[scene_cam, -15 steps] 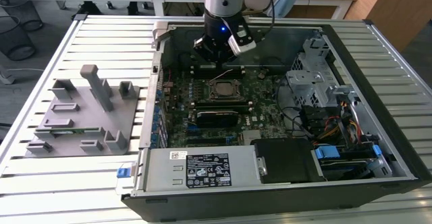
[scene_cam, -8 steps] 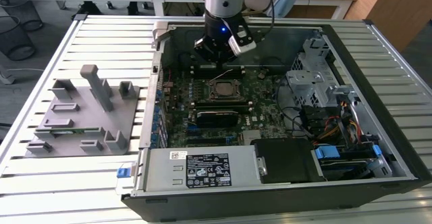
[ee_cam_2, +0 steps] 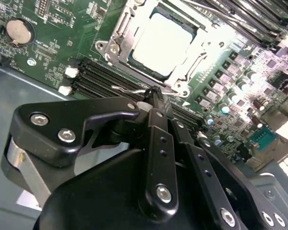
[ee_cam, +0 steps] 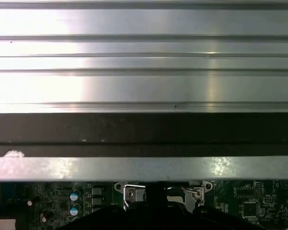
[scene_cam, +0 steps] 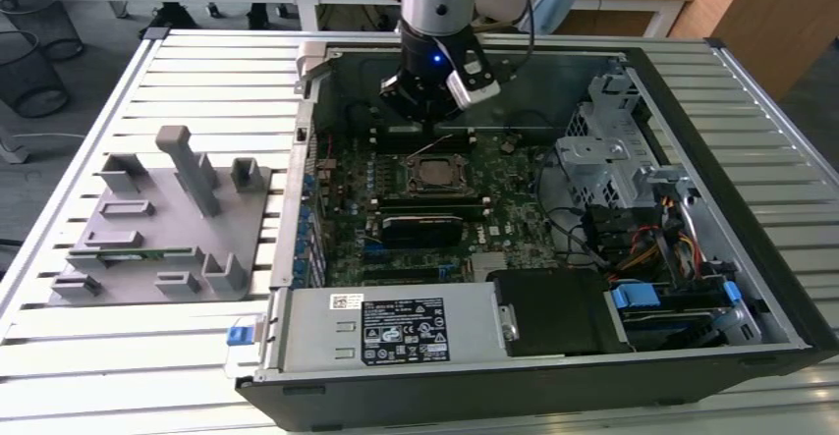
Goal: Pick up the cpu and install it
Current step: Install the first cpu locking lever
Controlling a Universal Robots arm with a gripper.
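Black linkage looms closest in the second wrist view: that's my gripper (ee_cam_2: 155, 96). I read the jaws as clenched, tips pressed together with no chip between them. A thin wire lever (ee_cam_2: 128, 88) runs just beside the tips, and I can't tell whether they pinch it.

Socket frame (ee_cam_2: 116, 45) is my landmark. The cpu (ee_cam_2: 162, 42) lies flat inside it, silver top up and square to the frame, so it has no long axis to line up on. From the jaws it sits straight ahead beyond the tips, with a bank of dark memory slots (ee_cam_2: 96, 74) between the socket frame and me.

Over in the exterior view, the gripper (scene_cam: 422, 111) hangs above those slots, beside the socket frame's arm-side edge rather than over its middle. The cpu (scene_cam: 431, 172) shows as a pale square within the frame. Well apart from the socket frame, outside the computer case (scene_cam: 754, 180), a grey tray (scene_cam: 157, 229) rests on the slatted surface (scene_cam: 196, 72).

My judgement: the chip is in its seat and the jaws are off it.
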